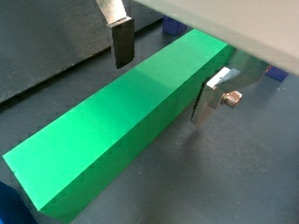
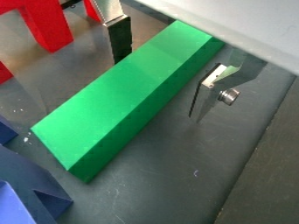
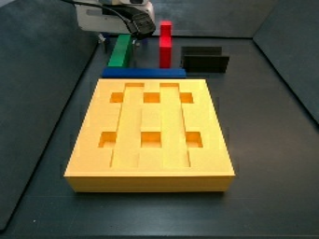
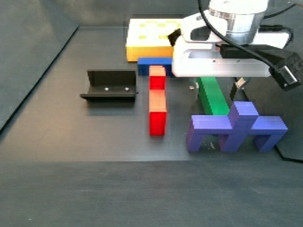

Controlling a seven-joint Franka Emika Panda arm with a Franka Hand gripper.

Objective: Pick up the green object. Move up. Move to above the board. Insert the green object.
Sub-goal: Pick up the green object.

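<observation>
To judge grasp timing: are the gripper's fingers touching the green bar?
Apart. Both wrist views show the gripper fingers straddling the green bar, gaps each side.

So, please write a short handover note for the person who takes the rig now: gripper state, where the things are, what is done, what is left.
Gripper: open, lowered around the long matte green rectangular bar, one finger on each long side; not touching it.
Green bar: lies flat on the dark floor, not lifted; in a side view it sits beside the red bar.
Large orange-yellow slotted board: on the floor, its slots look empty.
Done: approach only.
Left: close, lift, move above the board, insert.
</observation>
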